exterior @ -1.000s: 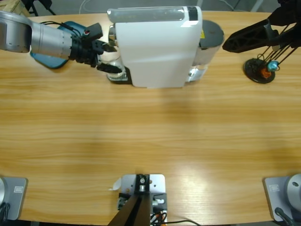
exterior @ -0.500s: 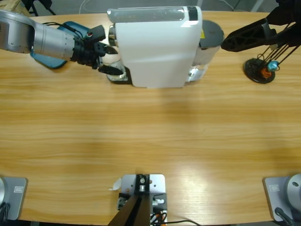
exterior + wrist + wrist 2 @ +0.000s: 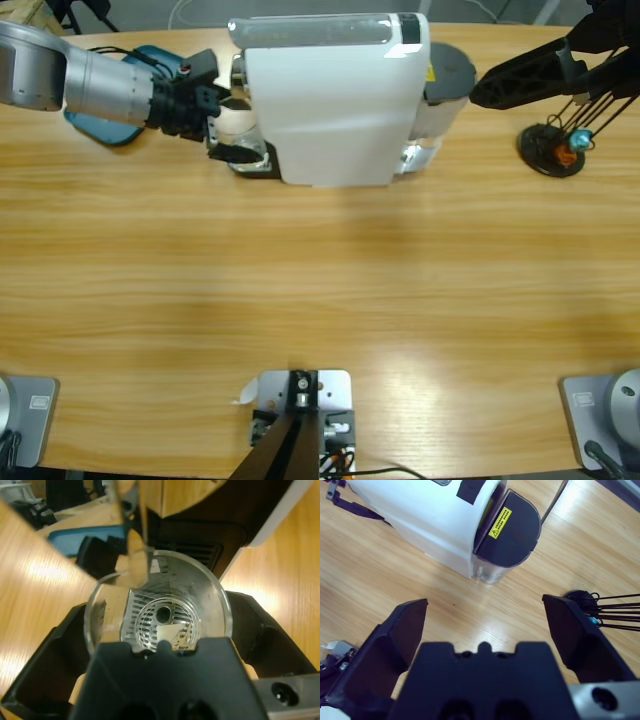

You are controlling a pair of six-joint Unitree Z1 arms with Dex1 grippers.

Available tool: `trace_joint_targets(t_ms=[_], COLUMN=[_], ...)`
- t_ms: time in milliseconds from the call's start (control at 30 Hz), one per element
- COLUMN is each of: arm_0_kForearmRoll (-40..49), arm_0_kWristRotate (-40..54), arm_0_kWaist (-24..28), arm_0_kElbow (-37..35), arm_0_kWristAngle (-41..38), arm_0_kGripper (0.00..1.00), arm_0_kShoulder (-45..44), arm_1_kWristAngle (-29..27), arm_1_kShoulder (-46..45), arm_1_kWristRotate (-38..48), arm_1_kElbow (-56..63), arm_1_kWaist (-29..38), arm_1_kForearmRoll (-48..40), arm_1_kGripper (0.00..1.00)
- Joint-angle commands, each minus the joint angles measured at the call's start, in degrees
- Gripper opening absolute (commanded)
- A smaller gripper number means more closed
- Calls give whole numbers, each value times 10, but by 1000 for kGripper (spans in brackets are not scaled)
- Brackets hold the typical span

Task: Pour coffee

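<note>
The white coffee machine [image 3: 330,100] stands at the table's far edge. At its left end, over the black drip tray [image 3: 250,162], my left gripper [image 3: 228,125] is open around a clear glass cup [image 3: 243,128]. The left wrist view looks down into that cup [image 3: 215,595], with a black jaw on either side, and the round drip grate [image 3: 162,617] shows through its bottom. I cannot make out the coffee in the cup. My right gripper [image 3: 485,615] hangs open above the table with nothing between its jaws, right of the machine [image 3: 420,515], and shows as a black shape [image 3: 520,78].
A blue dish [image 3: 110,130] lies under the left arm at the far left. The machine's grey water tank [image 3: 448,75] is at its right end. A black round stand [image 3: 552,148] with small orange and blue pieces sits at the far right.
My left gripper has drawn back a little to the left from the machine and opened. The right arm has barely shifted.
</note>
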Motion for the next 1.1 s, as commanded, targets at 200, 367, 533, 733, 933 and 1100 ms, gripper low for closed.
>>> trace_joint_targets(t_ms=[200,367,533,733,933,1100], arm_0_kForearmRoll=[3,4,5,10,22,25], arm_0_kWristRotate=[-2,-20,-63,-194,-309,-345], arm_0_kWaist=[65,71,67,28,-29,-38], arm_0_kElbow=[77,136,191,207,214,235], arm_0_kWristAngle=[-84,-22,25,111,233,232], arm_0_kGripper=[1000,1000,1000,1000,1000,1000], arm_0_kShoulder=[-73,-138,-221,-280,-300,-316], arm_1_kWristAngle=[7,2,56,97,97,94], arm_1_kShoulder=[25,46,114,198,271,281], arm_1_kWristRotate=[-1,-6,-82,-119,-86,-80], arm_1_kElbow=[3,-68,-194,-290,-353,-370], arm_1_kWaist=[-7,-22,-56,-101,-114,-117], arm_1_kForearmRoll=[-1,25,49,55,110,133], arm_1_kGripper=[1000,1000,272,0,0,0])
